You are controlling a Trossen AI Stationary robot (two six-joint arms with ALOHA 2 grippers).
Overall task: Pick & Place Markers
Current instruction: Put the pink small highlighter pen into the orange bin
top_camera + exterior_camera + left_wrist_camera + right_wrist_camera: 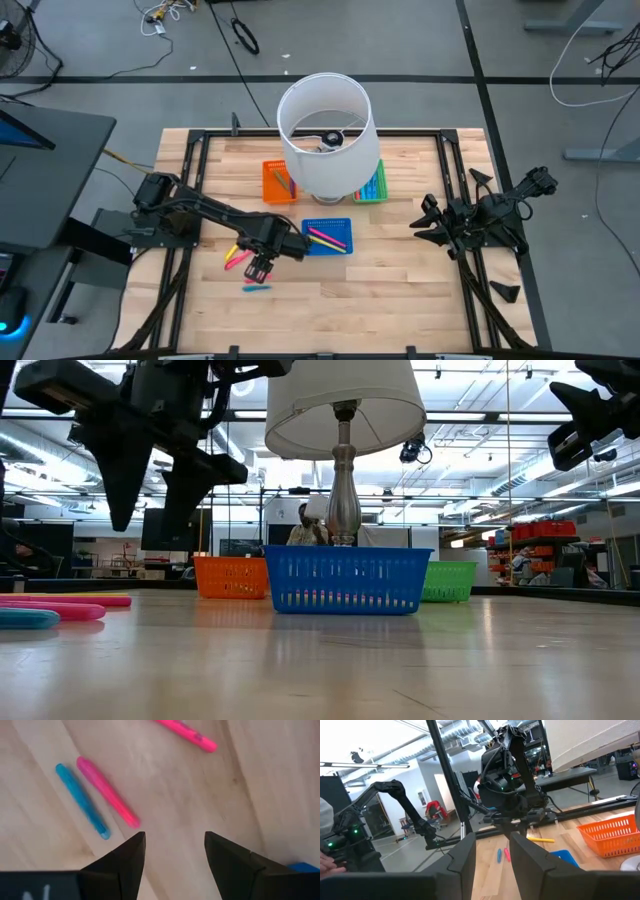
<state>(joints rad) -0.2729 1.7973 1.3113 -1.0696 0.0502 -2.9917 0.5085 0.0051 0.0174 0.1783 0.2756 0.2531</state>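
- The left claw (pixel 174 851) hangs open and empty above the counter (pixel 400 280), just beside a pink marker (pixel 107 791) and a blue marker (pixel 82 800) lying side by side.
- It likely needs to centre over one marker only, then descend and close across its width.
- The right claw (pixel 492 851) waits part-open, well apart at the counter's right side.

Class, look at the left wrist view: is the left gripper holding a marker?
No. The left gripper jaws stand open and empty above the bare table.

Loose markers (pixel 106 798) flat on wood
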